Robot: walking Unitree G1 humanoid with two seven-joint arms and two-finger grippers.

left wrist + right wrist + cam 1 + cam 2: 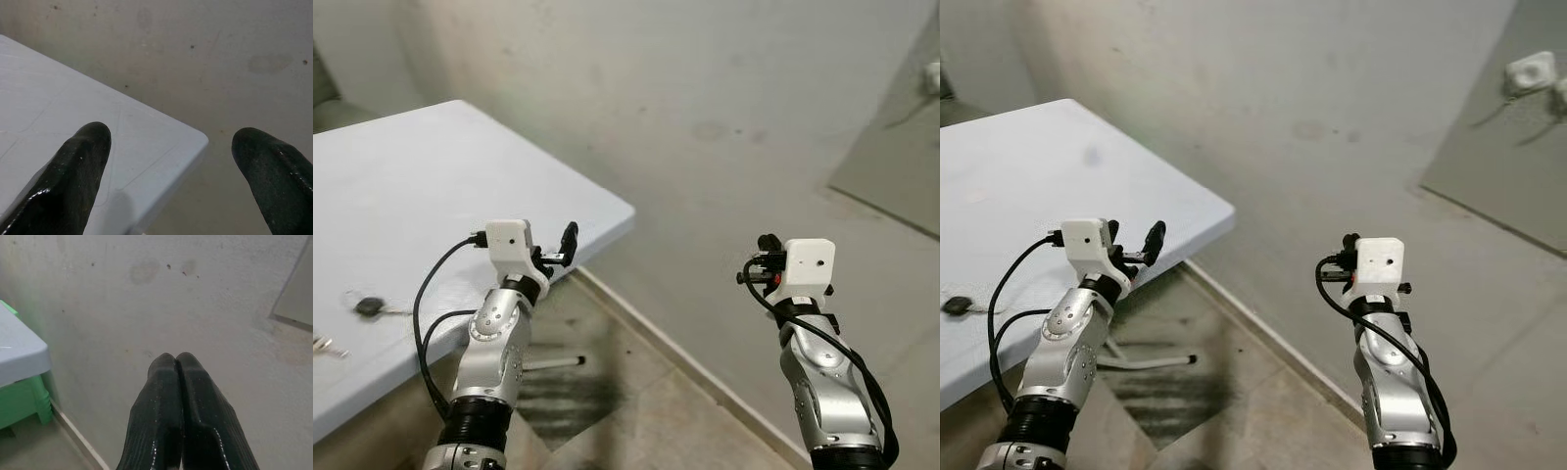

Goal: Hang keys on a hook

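Observation:
A bunch of keys lies on the pale table [460, 176] near its left end: a black fob [369, 306] and metal keys [327, 345]. My left gripper [563, 247] is raised over the table's front corner, well to the right of the keys. It is open with nothing between its fingers [83, 161]. My right gripper [764, 257] hangs in the air off the table, facing the bare wall. Its fingertips [175, 357] are pressed together and hold nothing. A small white fitting [1531, 70] sits on the grey panel at the far right; I cannot tell whether it is a hook.
The stained plaster wall [724, 117] stands close ahead. A skirting line runs along the floor below the table corner. A table leg bar [553, 363] lies under the table. A green stool [19, 401] stands beneath the table edge.

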